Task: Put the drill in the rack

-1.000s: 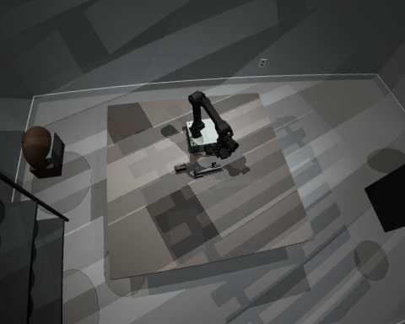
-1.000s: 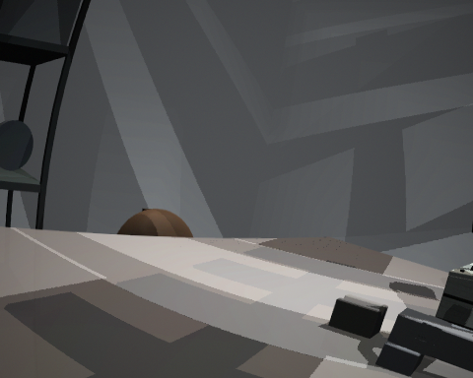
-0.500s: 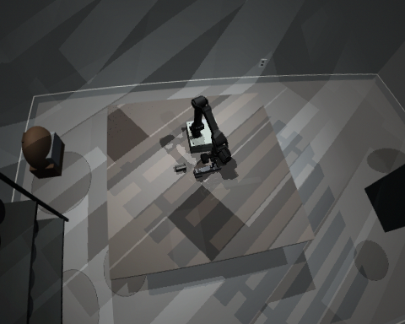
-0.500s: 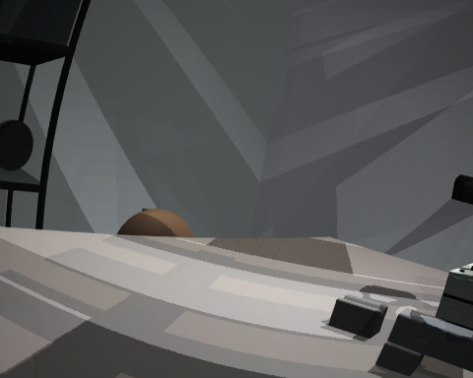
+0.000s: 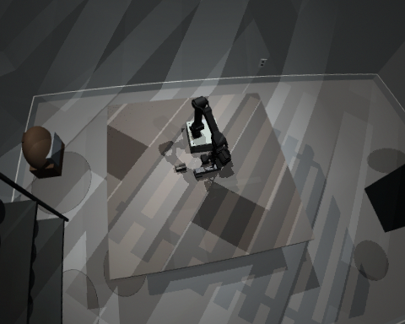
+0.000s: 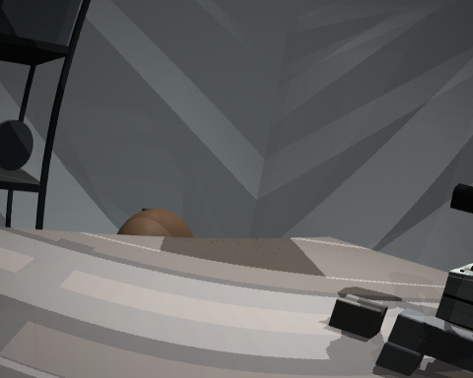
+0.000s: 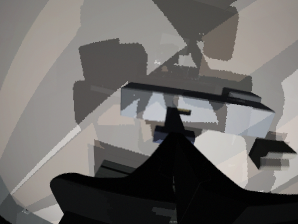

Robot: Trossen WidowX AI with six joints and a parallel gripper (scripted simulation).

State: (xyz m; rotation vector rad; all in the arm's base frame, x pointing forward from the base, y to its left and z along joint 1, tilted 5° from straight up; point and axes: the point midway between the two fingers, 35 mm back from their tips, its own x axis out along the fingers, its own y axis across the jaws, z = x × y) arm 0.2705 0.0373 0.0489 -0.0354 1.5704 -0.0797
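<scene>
A long bluish-grey block (image 5: 201, 173) (image 6: 454, 342) (image 7: 140, 102) lies beside the robot's base. A small dark-blue part (image 7: 160, 134) sits at its near side, with a small dark piece bearing a yellow strip (image 7: 184, 111) just above it in the wrist view. Which of these are the key and the drill I cannot tell. My gripper (image 7: 174, 137) is shut and empty. Its tips appear right at the dark-blue part; whether they touch it I cannot tell. A short dark block (image 5: 180, 168) (image 6: 357, 318) (image 7: 270, 152), possibly the rack, stands apart beyond the long block's end.
The robot's pale base (image 5: 202, 141) (image 6: 464, 300) stands close behind the long block on the table (image 5: 138, 253) (image 6: 132, 295). A brown rounded object (image 5: 37, 148) (image 6: 157, 223) and a dark shelf (image 5: 12, 253) (image 6: 14, 174) stand beyond the table. A black panel (image 5: 397, 198) is at the right.
</scene>
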